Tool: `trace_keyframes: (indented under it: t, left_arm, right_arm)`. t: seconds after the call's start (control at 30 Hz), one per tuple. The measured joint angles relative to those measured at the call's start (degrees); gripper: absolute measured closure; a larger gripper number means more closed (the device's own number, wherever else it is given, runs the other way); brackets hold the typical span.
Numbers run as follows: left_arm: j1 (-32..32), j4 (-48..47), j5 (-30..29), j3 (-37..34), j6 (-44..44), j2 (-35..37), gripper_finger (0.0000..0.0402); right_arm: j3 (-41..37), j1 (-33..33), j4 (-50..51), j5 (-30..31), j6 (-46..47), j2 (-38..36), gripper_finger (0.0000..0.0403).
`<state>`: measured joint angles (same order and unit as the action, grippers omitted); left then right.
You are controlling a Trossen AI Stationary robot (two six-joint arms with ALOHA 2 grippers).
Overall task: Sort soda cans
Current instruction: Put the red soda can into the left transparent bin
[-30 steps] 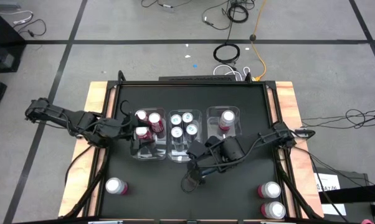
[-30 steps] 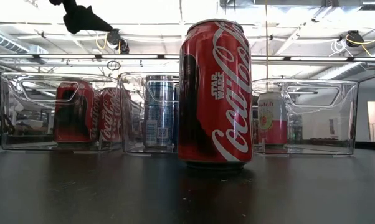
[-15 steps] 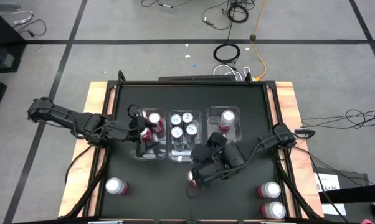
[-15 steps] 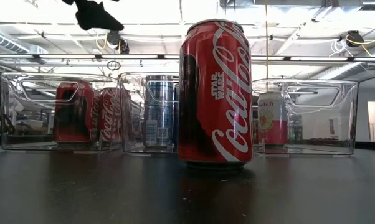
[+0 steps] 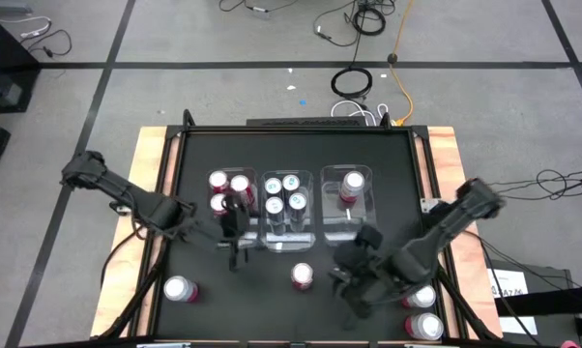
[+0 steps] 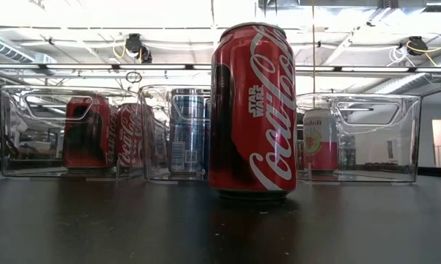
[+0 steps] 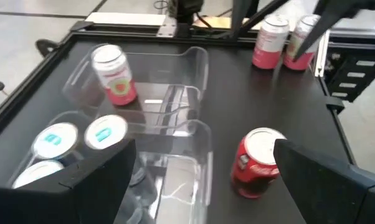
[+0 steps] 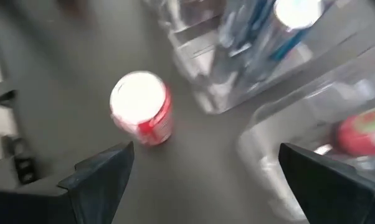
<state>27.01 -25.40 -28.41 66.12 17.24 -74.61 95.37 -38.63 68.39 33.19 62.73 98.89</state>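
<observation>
Grippers first: my left gripper (image 5: pixel 235 253) has its fingers wide apart and holds nothing; it hangs just in front of the left bin (image 5: pixel 229 206), on the side toward the front edge of the desk. My right gripper (image 5: pixel 344 280) is also spread open and empty, over the front-right part of the desk, near the loose red can (image 5: pixel 302 275) but not touching it.

That red can stands upright alone, a bit in front of the middle bin (image 5: pixel 283 205), approx. at the centre of the front half. In the left bin I see 3 red cans (image 5: pixel 230 189), in the middle bin 4 blue cans (image 5: pixel 282 192), in the right bin (image 5: pixel 346 198) 1 pink can (image 5: pixel 350 184). Still outside: a pink can (image 5: pixel 179 289) near the front-left corner and 2 pink cans (image 5: pixel 421 309) near the front-right corner.

Handling, as I judge it: cans are stiff but thin-walled, smooth, prob. slippery on the painted side; full or empty I can't tell, so weight is unknown. I would take the red can on its body, around mid-height, fingers on opposite sides, w/ moderate squeeze so it does not dent or tip. It belongs to the left bin, so the left arm looks better placed.
</observation>
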Motion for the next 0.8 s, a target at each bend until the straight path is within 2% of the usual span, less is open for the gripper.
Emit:
trace_keyframes:
  t: [0.17,0.37,0.53,0.8]
  left_arm:
    - [2.0,-1.9,-0.4,6.5,0.4,-7.5,0.0014]
    - [2.5,-3.3,-0.2,13.6,3.7,-15.8,0.0014]
    - [2.5,-5.7,2.7,19.1,5.0,-22.2,0.0014]
    - [1.9,-7.1,6.5,25.8,8.9,-30.4,0.0014]
  right_arm:
    - [-20.1,-4.1,-18.8,0.2,2.4,-12.1,0.0012]
    - [-36.2,-6.8,-36.2,1.2,0.0,-22.3,0.0012]
    - [-42.1,-8.5,-42.4,1.0,-2.0,-27.0,0.0012]
    - [-42.3,-9.3,-42.5,-1.4,-6.9,-29.3,0.0011]
